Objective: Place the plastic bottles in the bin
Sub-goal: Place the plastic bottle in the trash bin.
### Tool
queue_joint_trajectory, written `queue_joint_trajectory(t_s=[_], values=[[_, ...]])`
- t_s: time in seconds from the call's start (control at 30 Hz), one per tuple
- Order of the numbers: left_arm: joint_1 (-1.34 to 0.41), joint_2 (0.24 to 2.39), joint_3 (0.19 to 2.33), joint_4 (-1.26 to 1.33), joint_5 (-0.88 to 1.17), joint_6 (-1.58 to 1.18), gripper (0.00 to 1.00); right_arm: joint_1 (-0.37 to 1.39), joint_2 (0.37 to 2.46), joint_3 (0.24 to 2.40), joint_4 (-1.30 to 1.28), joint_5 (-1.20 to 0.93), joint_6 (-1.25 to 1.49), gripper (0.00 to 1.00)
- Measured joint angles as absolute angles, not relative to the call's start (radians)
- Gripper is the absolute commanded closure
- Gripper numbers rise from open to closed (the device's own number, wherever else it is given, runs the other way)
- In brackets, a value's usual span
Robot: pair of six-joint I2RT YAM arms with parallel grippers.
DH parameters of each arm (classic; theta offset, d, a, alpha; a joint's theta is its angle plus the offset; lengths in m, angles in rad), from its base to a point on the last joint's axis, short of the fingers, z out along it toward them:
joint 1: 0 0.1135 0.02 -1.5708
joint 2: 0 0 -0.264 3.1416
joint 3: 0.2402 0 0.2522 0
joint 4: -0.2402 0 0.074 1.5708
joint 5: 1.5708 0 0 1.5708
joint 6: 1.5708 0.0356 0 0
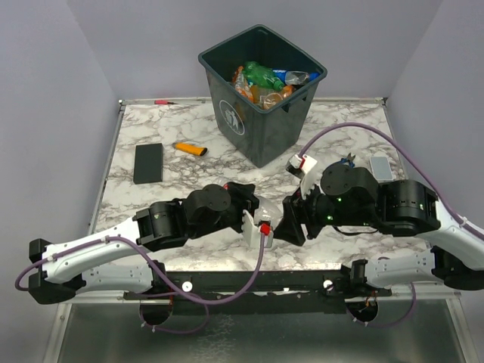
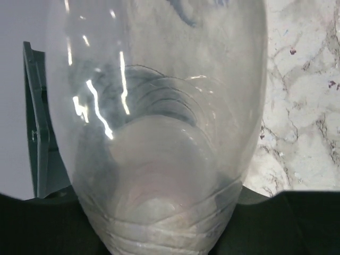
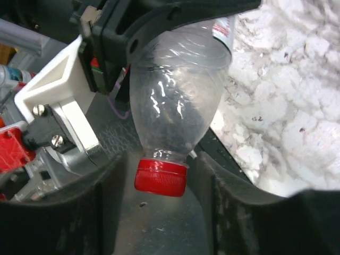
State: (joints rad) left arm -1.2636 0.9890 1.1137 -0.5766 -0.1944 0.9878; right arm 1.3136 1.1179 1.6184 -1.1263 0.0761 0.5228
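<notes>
Over the table near its front edge, left hand pinches the bottle; whether right hand grips, unclear.

A clear bottle hangs neck-down toward the camera, its red cap sitting between the two dark fingers of the right gripper, with a narrow gap on either side. The black left gripper clamps the bottle's body, by a white and red label. A white bracket shows at left and the marble table at right.
</notes>
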Motion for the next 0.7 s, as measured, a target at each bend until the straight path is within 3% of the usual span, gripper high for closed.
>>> queue_joint_trajectory(t_s=[0.07,0.23,0.3,0.53,0.7], values=[[-1.263,0.987,1.113,-0.552,-0.194,0.981,0.56,1.314,1.118,1.633,-1.119,0.074,0.526,0.01],[-1.267,0.978,1.118,-0.447,-0.191,0.92,0.55,1.314,1.079,1.668,-1.118,0.109,0.507,0.0],[-1.266,0.991,1.127,-0.396,-0.203,0.874,0.49,1.314,1.036,1.664,-1.093,0.13,0.502,0.0],[-1.222,1.113,1.209,-0.182,-0.3,0.709,0.47,1.315,0.662,1.363,-0.773,0.231,0.427,0.0],[-1.038,1.281,1.395,-0.064,-0.289,0.525,0.5,1.314,0.541,1.193,-0.592,0.295,0.368,0.0]])
